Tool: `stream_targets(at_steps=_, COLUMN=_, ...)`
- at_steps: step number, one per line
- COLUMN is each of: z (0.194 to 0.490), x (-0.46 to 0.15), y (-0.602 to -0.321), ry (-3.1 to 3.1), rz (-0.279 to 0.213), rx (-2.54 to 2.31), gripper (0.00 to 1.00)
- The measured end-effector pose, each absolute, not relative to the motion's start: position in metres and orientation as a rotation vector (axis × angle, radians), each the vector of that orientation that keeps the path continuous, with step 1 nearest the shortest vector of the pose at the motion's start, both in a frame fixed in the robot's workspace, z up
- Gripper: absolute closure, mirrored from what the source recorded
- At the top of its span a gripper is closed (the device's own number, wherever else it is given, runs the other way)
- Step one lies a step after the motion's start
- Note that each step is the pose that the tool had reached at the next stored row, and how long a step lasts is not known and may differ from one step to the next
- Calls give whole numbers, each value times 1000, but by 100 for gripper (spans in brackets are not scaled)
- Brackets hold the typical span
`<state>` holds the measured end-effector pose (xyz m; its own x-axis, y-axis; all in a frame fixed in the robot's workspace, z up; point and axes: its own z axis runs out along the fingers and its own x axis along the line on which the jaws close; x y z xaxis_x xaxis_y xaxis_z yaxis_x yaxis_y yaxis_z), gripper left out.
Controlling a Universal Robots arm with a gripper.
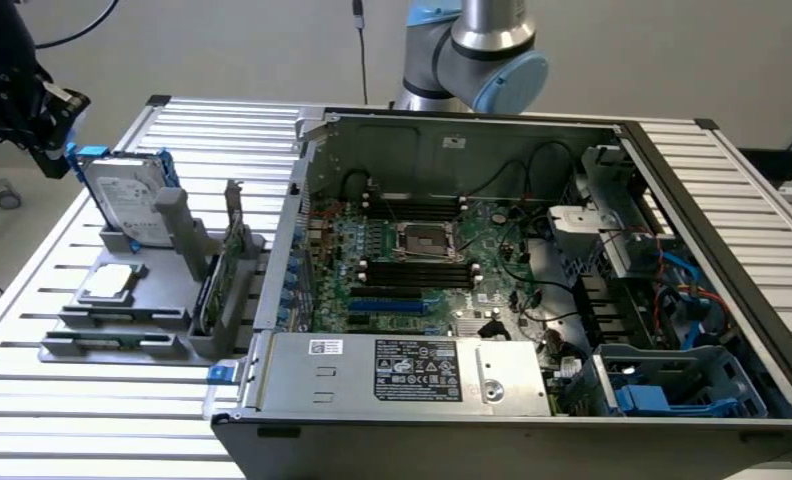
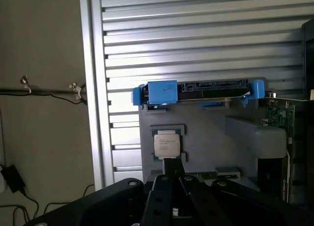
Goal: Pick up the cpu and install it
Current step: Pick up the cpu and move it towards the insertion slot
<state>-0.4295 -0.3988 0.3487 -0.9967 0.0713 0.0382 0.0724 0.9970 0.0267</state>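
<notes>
1 cpu flat in grey holder pocket, hard drive upright alongside; jaws together, empty.

We noted a plain pale wall behind; ribbed aluminium tabletop under even light; beige floor beside it, black cables trailing across.

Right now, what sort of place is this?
Likely a robotics lab bench for computer assembly: an open computer case with its motherboard on a slatted metal table, a hard drive and cpu in a holder beside it, a robot arm behind.
</notes>
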Motion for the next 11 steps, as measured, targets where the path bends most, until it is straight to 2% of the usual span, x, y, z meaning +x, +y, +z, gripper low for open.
stream_targets(at_steps=3, z=349, x=-430, y=-399, ry=-3102, rz=-44, rx=-112, gripper=88)
stream_targets(at_steps=4, z=349, x=-430, y=-399, ry=-3102, rz=-44, rx=-112, gripper=83)
stream_targets(at_steps=5, z=349, x=-429, y=-399, ry=-3102, rz=-44, rx=-112, gripper=83)
stream_targets(at_steps=8, z=349, x=-429, y=-399, ry=-3102, rz=-44, rx=-112, gripper=64)
stream_targets(at_steps=9, z=349, x=-429, y=-399, ry=-3102, rz=-44, rx=-112, gripper=64)
stream_targets(at_steps=11, z=349, x=-429, y=-399, ry=-3102, rz=-44, rx=-112, gripper=53)
